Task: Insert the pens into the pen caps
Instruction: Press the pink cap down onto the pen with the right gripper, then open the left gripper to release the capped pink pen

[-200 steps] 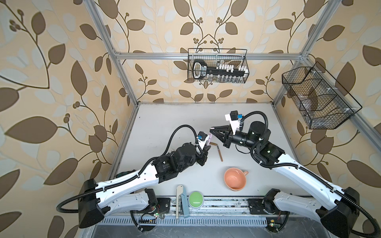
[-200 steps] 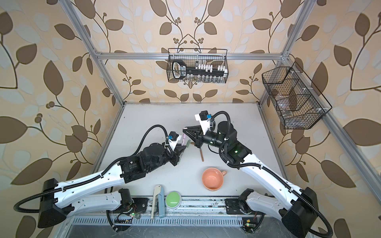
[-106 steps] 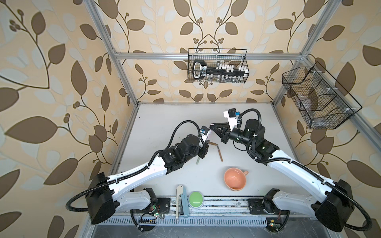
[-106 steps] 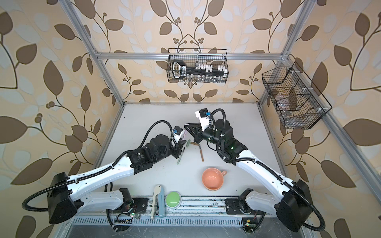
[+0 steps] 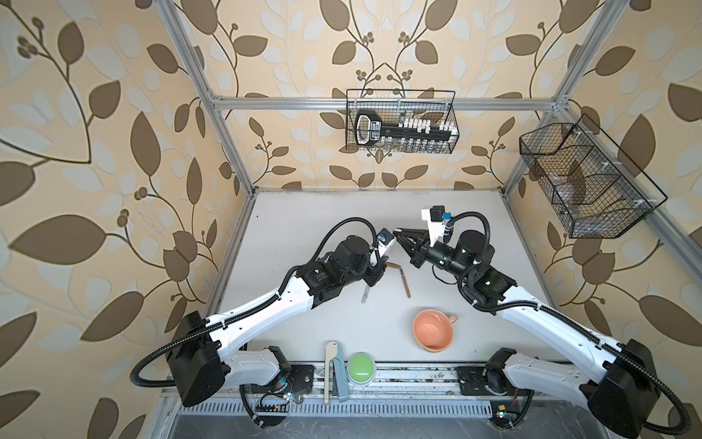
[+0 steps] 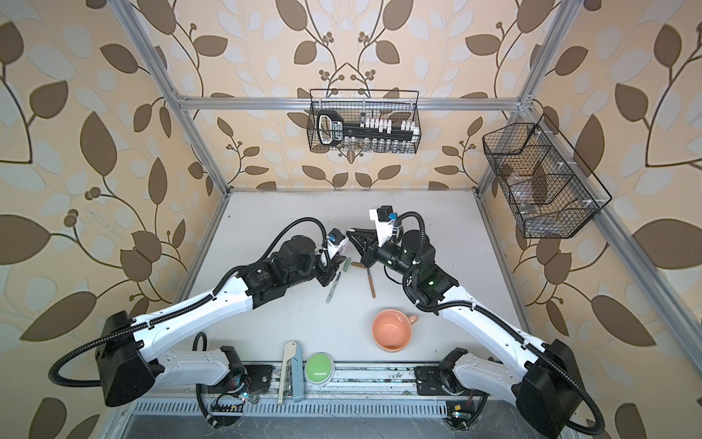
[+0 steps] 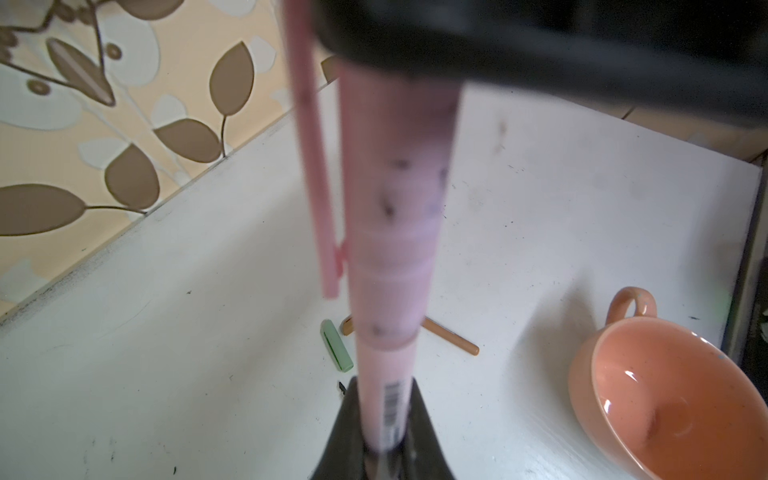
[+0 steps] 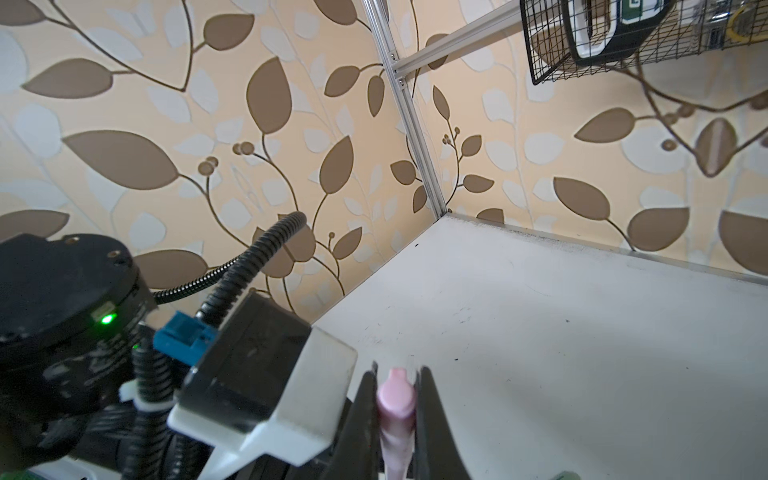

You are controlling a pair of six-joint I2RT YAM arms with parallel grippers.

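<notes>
In the left wrist view my left gripper (image 7: 384,399) is shut on the pale pink pen (image 7: 388,374). The pen's front end sits inside the pink pen cap (image 7: 395,208), whose clip runs along one side. My right gripper (image 8: 397,374) is shut on that pink cap (image 8: 397,395). In a top view the two grippers meet above the table's middle, left gripper (image 6: 340,258) against right gripper (image 6: 351,232). On the table below lie the grey-green pen (image 6: 333,287), the green cap (image 6: 347,264), the tan pen (image 6: 371,283) and the tan cap (image 6: 357,264).
A peach cup (image 5: 433,330) stands at the front right of the table. A green button (image 5: 361,368) and a cream-and-blue tool (image 5: 332,370) lie on the front rail. Wire baskets hang on the back wall (image 5: 400,127) and the right wall (image 5: 585,182).
My left gripper has moved toward the back with the pink pen, closing on the right gripper with the cap. The right gripper has shifted slightly to the right.
</notes>
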